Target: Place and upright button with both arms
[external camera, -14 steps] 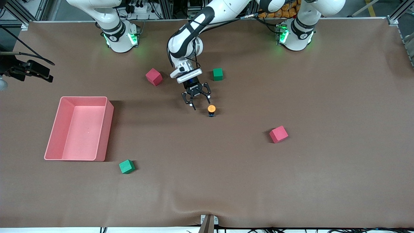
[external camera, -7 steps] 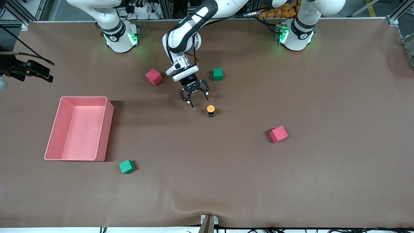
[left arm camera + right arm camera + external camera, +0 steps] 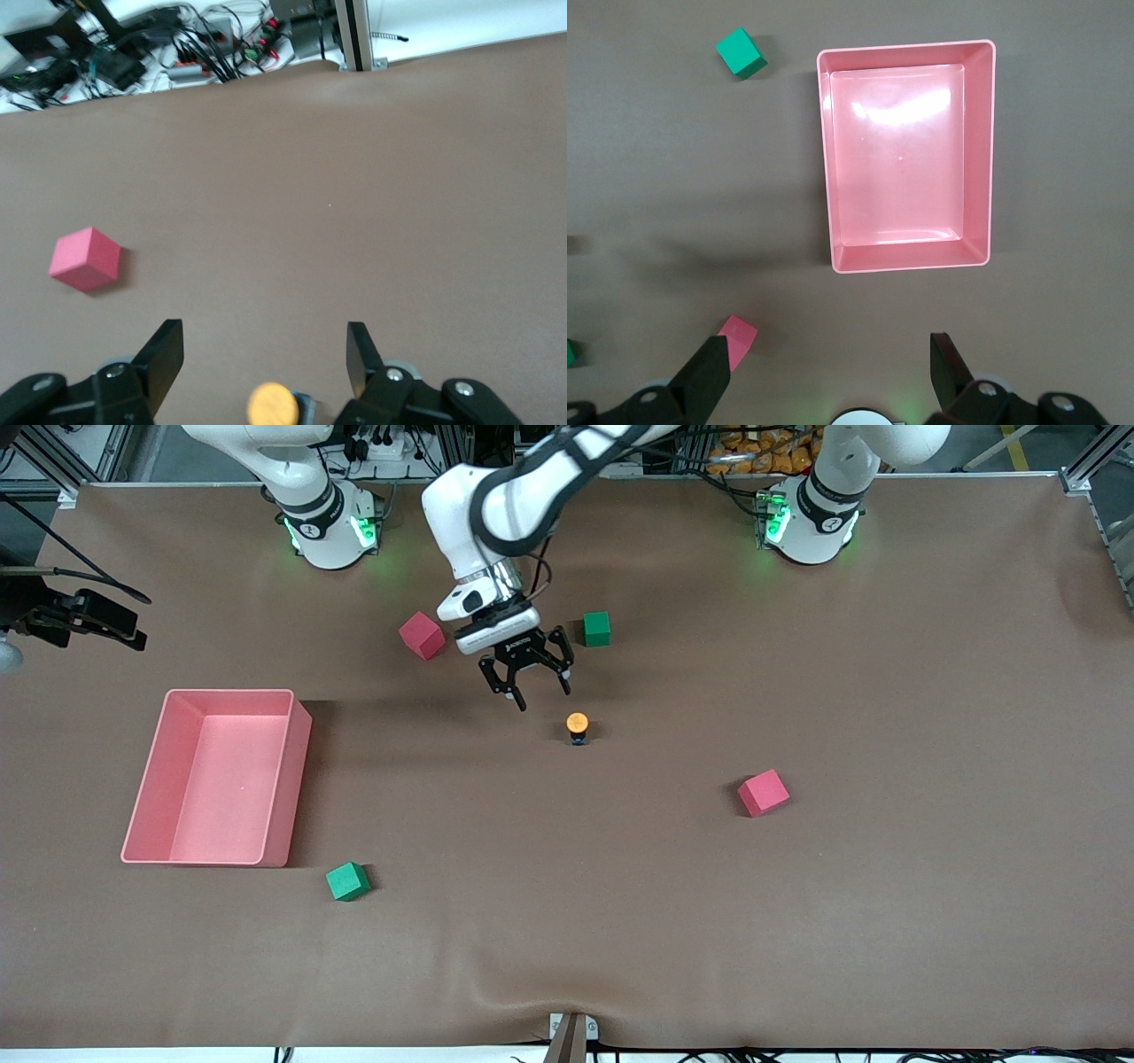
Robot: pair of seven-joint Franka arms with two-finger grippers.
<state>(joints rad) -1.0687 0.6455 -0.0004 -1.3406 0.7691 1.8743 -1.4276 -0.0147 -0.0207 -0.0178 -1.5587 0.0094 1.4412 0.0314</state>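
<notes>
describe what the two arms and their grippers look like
Both arms are white and jointed, with dark bands at the joints and green-lit bases. The left gripper is black with a white block above it and a thin cable. The right gripper shows black jaws too.

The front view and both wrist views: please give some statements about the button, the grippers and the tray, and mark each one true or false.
1. The button stands upright on the table, orange cap up. True.
2. The left gripper is shut on the button. False: it is open and holds nothing.
3. The pink tray holds a green cube. False: it is empty.
4. The right gripper is open above the tray's end of the table. True.
</notes>
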